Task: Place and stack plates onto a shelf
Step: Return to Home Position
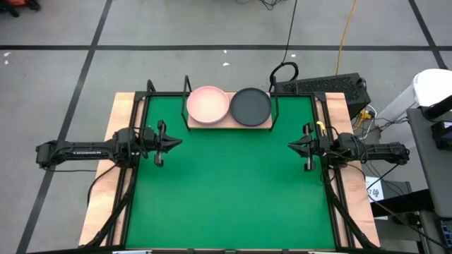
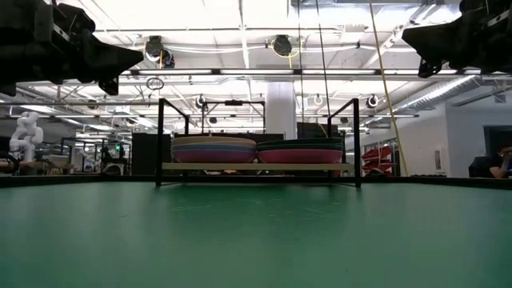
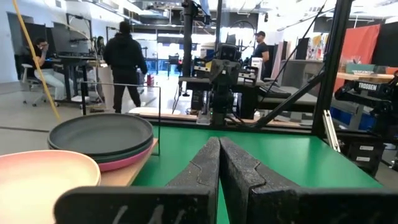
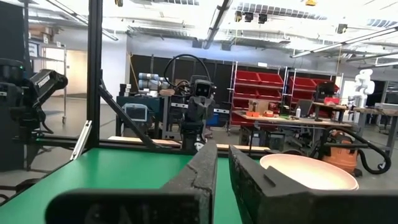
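High view: at twelve o'clock on the green worktop (image 1: 233,197), wooden shelf (image 1: 229,126) carrying two plate stacks side by side. Light pink plate (image 1: 207,104) on top toward eleven, dark grey plate (image 1: 251,106) on top toward one. Left tool (image 1: 176,143) at nine o'clock, closed tight, gripping nothing. Right tool (image 1: 291,146) at three o'clock, closed too, empty, well apart from the shelf.

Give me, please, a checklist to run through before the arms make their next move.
1. Pink stack sits on shelf: ok.
2. Grey stack sits on shelf: ok.
3. Left claw shut, empty, away from shelf: ok.
4. Right claw empty, away from shelf: ok.
5. No plate on mat: ok.
6. Both stacks level in low view: ok.
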Motion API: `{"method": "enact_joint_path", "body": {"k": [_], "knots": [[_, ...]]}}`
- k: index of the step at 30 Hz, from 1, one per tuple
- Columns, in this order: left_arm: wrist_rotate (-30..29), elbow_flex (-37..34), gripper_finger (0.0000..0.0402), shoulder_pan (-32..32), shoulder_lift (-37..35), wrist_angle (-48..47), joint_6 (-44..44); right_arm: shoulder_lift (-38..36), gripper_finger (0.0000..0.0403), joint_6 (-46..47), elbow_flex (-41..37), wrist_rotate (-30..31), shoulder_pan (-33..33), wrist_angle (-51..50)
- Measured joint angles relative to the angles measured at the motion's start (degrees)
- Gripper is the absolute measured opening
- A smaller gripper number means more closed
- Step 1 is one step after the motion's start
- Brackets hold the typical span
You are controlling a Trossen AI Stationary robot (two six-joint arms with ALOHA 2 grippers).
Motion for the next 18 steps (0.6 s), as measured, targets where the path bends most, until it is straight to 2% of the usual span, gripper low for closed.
{"method": "enact_joint_path", "body": {"k": [18], "knots": [[0.0, 0.0, 0.0016, 0.0, 0.0, 0.1, -0.1, 0.0, 0.0029, 0.0, -0.1, 0.0, 0.0, 0.0]]}}
